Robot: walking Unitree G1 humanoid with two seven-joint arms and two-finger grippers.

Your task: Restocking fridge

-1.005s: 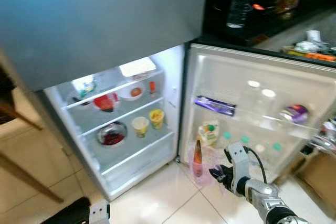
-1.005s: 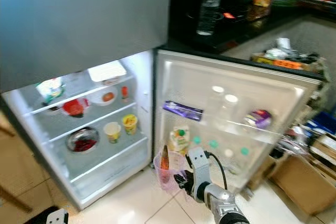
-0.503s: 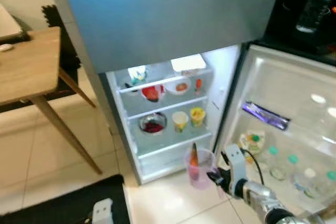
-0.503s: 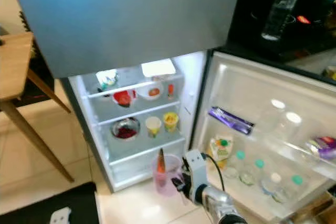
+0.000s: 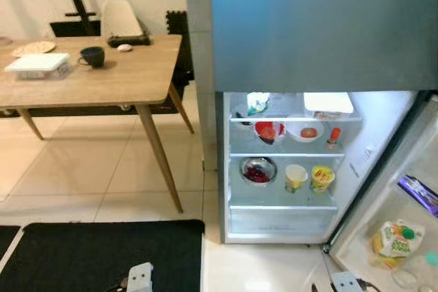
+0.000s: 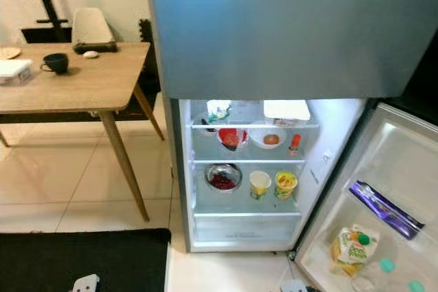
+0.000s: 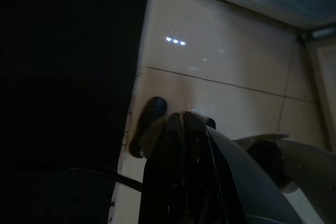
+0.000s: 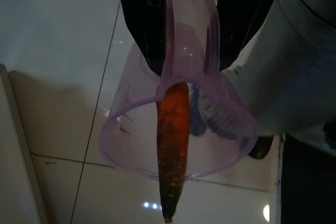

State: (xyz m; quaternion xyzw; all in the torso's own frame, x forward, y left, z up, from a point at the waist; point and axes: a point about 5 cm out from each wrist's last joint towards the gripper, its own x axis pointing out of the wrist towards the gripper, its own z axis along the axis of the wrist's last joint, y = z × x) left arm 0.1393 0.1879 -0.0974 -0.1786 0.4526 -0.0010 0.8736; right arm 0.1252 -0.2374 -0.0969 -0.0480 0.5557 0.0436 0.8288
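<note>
Right end effector (image 8: 184, 30): its two black fingers pinch the handle of a clear purple jug (image 8: 178, 129), which hangs above the pale tiled floor (image 8: 58, 45). A carrot (image 8: 172, 145) stands in the jug, its tip poking past the rim.

Left end effector (image 7: 181, 171): seen in deep shade over the floor beside a black mat (image 7: 63, 77); whether its fingers are spread or pressed together cannot be told.

Head views: a fridge (image 5: 301, 25) stands with its lower door (image 6: 383, 189) swung wide. On the lit shelves sit a white box (image 5: 328, 103), a red bowl (image 5: 268, 130), a white bowl with a tomato (image 5: 306, 130), a small red bottle (image 5: 333, 136), a steel bowl of red fruit (image 5: 258, 170) and two cups (image 5: 308, 178). The door rack holds a carton (image 6: 354, 247) and a purple packet (image 6: 384, 208). To the fridge's left stands a wooden tabletop (image 5: 116, 73) carrying a dark mug (image 5: 92, 56) and a white tray (image 5: 37, 65).
</note>
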